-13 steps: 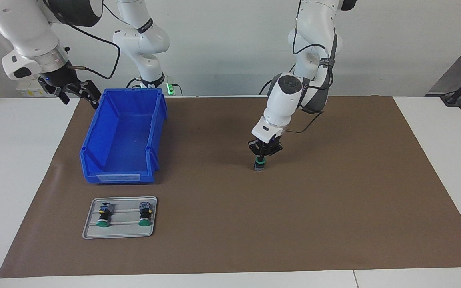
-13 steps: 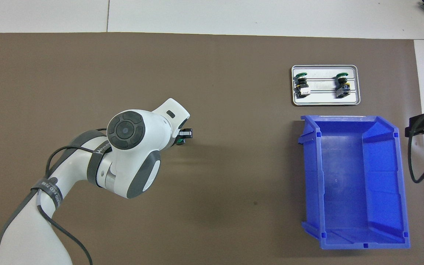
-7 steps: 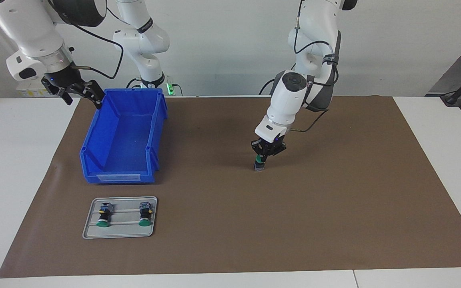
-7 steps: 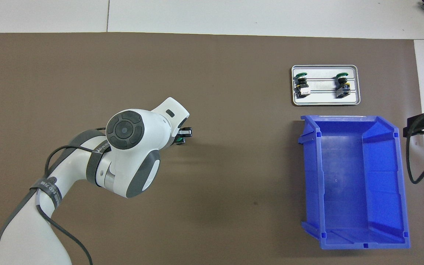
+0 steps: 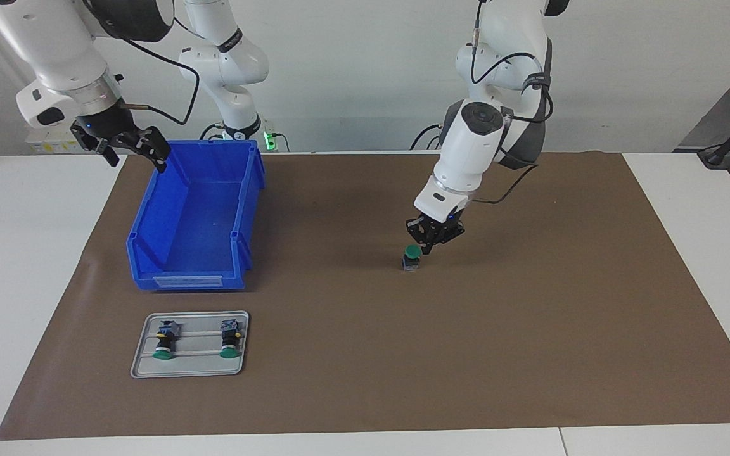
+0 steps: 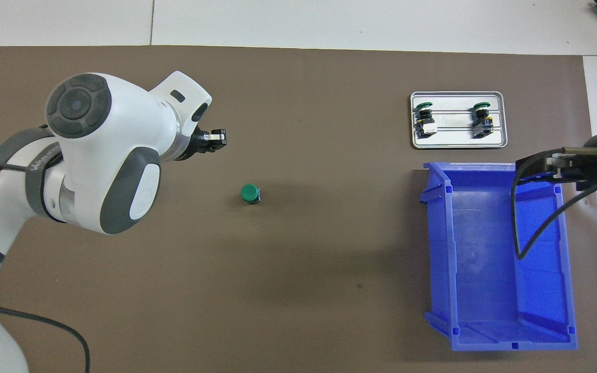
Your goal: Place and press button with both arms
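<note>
The button (image 5: pixel 411 258) stands upright on the brown mat (image 5: pixel 530 329) near the middle of the counter (image 5: pixel 16 253), green cap up, nothing gripping it. So the placing looks done; the pressing is still to do.

Left tool (image 5: pixel 433 239) hangs just above the button, off toward the left arm's end, not touching it and holding nothing. How far its fingers are parted I cannot tell from this angle.

Right tool (image 5: pixel 125 143) hovers over the rim of the blue bin (image 5: pixel 191 278) at the edge farthest from the robots, fingers spread wide, empty. This arm has not reached the button, so I would judge the press is its job or a shared one; either way it has most of the mat to cross.

Two spare buttons (image 5: pixel 163 341) (image 5: pixel 230 339) lie on their sides in the grey tray (image 5: pixel 143 364), which sits farther from the robots than the bin, toward the right arm's end. Not part of the job, as far as I can see.

The bin is empty.

Writing: a pale label strip on the bin's front lip, blank or unreadable. Small dark lettering on the left arm's strap in the overhead view, probably a brand name, not legible. Nothing else to read.
</note>
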`<state>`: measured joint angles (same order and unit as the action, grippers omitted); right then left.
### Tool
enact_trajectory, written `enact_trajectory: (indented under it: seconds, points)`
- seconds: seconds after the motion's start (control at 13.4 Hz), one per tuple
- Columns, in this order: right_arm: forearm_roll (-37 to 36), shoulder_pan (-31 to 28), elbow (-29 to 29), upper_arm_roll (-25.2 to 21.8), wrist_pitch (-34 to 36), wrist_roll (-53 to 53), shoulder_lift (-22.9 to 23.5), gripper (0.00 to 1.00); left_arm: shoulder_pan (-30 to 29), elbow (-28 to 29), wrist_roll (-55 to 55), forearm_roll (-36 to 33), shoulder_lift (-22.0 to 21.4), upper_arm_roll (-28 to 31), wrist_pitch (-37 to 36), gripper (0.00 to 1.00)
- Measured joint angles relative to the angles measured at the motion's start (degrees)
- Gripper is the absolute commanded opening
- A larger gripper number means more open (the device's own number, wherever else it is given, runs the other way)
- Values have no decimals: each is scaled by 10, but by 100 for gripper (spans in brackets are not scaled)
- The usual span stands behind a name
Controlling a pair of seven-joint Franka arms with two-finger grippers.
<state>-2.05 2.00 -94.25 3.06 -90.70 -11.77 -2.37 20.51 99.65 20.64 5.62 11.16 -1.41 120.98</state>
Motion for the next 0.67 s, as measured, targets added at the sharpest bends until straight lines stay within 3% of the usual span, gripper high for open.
enact_trajectory:
  seconds: [0.37, 0.67]
  points:
    - [3, 159, -28, 10, -127, -187, 44, 100, -75, -28, -88, -31, -20, 3, -92, 69]
    - [1, 256, -20, 10, -247, -293, 129, 100, -127, -43, -142, -67, -56, 5, -154, 75]
